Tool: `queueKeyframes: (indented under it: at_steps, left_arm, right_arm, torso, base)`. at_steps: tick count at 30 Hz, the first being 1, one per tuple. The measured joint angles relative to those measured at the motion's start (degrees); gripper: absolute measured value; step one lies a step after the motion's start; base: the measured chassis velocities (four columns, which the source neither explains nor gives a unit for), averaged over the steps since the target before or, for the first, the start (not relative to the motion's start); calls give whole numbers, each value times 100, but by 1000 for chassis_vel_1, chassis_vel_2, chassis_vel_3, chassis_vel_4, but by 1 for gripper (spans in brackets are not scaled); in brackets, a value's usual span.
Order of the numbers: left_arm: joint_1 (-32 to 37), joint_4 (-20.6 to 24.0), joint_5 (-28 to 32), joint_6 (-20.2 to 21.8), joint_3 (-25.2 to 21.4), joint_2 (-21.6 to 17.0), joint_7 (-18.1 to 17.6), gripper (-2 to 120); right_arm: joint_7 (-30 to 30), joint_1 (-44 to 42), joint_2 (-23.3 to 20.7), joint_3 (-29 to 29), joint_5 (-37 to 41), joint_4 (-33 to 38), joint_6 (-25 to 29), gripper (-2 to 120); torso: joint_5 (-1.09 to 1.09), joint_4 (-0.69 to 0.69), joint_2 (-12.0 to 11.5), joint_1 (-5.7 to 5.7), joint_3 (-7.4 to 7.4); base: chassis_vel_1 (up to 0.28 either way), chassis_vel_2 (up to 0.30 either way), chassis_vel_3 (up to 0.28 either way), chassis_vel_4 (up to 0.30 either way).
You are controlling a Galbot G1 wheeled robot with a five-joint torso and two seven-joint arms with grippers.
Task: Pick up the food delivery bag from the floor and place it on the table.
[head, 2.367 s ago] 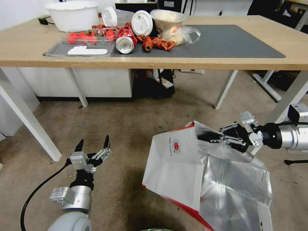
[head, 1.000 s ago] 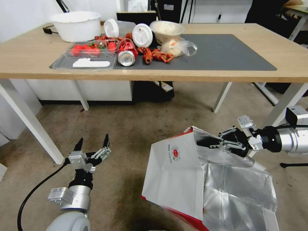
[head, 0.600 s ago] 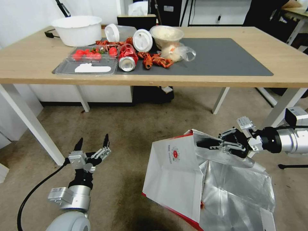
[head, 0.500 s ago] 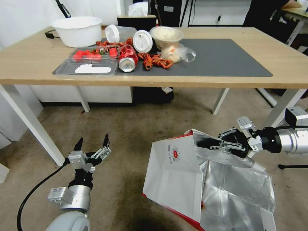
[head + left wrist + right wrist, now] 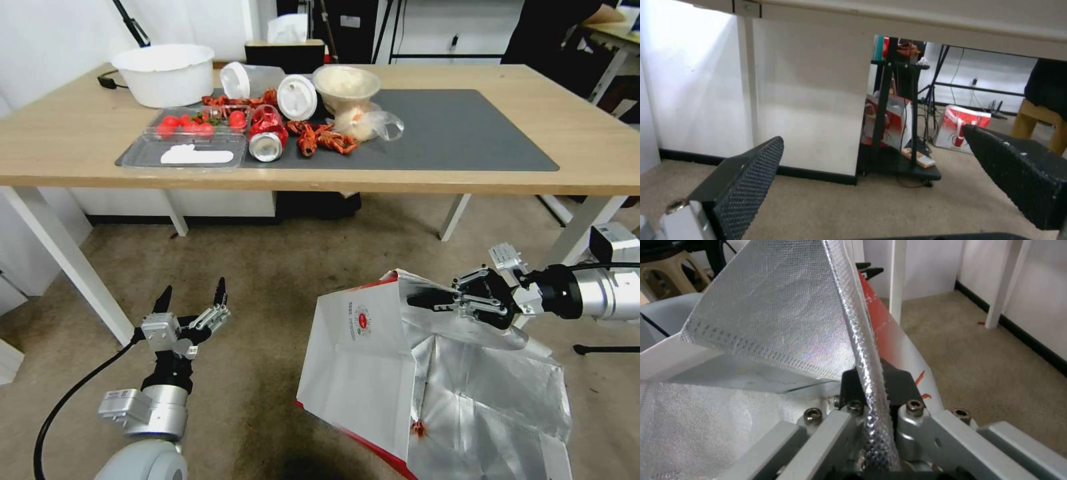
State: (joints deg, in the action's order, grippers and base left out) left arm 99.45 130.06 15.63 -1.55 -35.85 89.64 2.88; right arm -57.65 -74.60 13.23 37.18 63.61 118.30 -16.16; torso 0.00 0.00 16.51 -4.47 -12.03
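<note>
Right wrist view: right gripper (image 5: pixel 876 380) fingers clamp the food delivery bag's (image 5: pixel 773 313) foil edge.

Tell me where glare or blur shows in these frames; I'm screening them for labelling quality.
Head view: the food delivery bag has bright reflections on its foil lining, and a dark shadow sits on the floor beneath it. Right wrist view: the right gripper looks soft; foil glints. Left wrist view: the left gripper has blurred fingers.

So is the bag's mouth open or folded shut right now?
Open. The bag gapes, its foil lining exposed, and the right end effector pinches its foil rim.
</note>
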Motion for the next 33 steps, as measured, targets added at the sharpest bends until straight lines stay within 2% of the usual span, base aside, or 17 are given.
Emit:
queueKeyframes:
  at_steps: [21,33]
  left_arm:
    - [17,37,0,0,-7,7,4,100]
    - [16,38,0,1,-7,6,4,100]
  right_arm:
    - [-42,-13,-16,32,-12,35,-3,0]
    - [-40,-21,-13,32,-29,38,9,0]
  torso:
    - [0,0,513,-161,-353]
    - [0,0,653,-208,-444]
  base:
    - [0,0,0,0]
    - [0,0,0,0]
